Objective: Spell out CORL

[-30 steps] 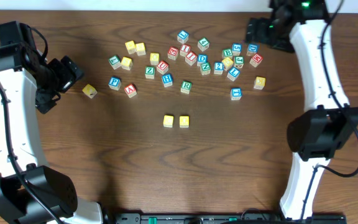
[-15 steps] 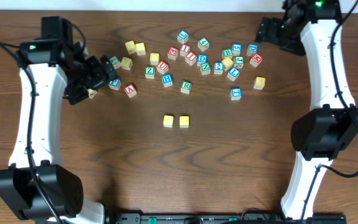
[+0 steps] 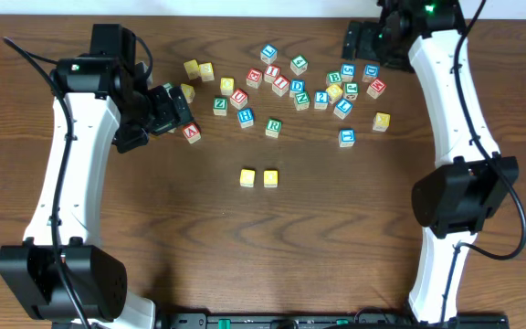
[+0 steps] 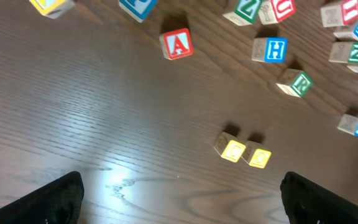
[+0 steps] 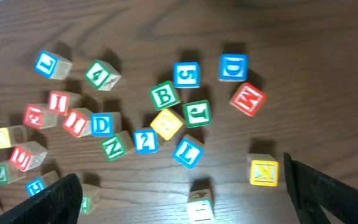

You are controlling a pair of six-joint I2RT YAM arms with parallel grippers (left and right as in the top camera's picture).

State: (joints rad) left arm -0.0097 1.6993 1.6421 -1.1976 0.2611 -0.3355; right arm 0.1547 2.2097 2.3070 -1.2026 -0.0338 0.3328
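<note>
C cube (image 3: 247, 177) + O cube (image 3: 270, 178): yellow tops, just beside each other mid-table. Letters are faint in the left wrist view, so that read is tentative. R cube (image 3: 273, 126), green face w/ white letter, is near, at 12 o'clock from the O cube. L cube (image 3: 342, 109), blue face and skewed, is further out at 2 o'clock, packed in the cluster.

Left gripper (image 3: 175, 108) is at 10 o'clock from the pair, jaws spread wide, nothing in them. Right gripper (image 3: 354, 43) is well out at 1 o'clock, near the far edge, jaws also apart, empty.

My read: C, O done, R next.
- Drop straight down on R. H cube (image 3: 246, 116) is near at its 10 o'clock, so put the fingers on faces clear of it.
- Pinch flat faces, not corners, or the cube will prob pivot.
- Set it at 3 o'clock of the O cube, same line, letter up. Don't nudge the pair.

Materials: cubes are pale wood, square-edged, painted faces, rigid. Should grip OK but slide easily. Table (image 3: 354, 228) is dark wood-grain w/ slight sheen.
</note>
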